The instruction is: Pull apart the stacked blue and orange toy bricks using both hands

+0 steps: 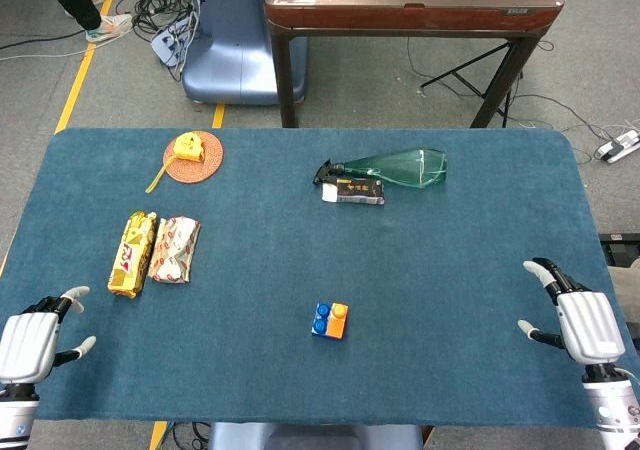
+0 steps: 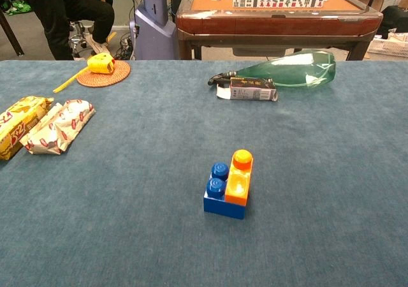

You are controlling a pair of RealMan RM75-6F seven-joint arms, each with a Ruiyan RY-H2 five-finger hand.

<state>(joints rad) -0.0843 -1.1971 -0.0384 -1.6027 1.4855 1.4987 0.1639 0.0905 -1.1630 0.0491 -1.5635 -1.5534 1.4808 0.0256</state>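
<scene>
Hovering above the near corners of the blue-covered worktop (image 1: 300, 270), both hands hold nothing: the left hand (image 1: 35, 342) is above the near left corner with its fingers spread apart, and the right hand (image 1: 578, 318) at the near right corner is likewise spread and empty. Neither hand shows in the chest view. Between them, somewhat nearer the near edge than the middle of the worktop, stand the stacked toy bricks, well apart from both hands: the orange brick (image 2: 238, 179) is still pressed onto the blue brick (image 2: 220, 194), covering its right side, while two blue studs show bare on the left. Farther back, toward the left edge, a yellow snack packet (image 1: 131, 254) and a red-and-white patterned packet (image 1: 175, 249) lie side by side, just touching. Beyond the middle of the worktop a green glass bottle (image 2: 299, 70) lies on its side, with a small dark box (image 2: 253, 88) lying against its neck end. Toward the far left corner a yellow tape measure (image 2: 101, 62) sits on a round woven coaster (image 2: 105, 76), its yellow tape trailing off to the left.
</scene>
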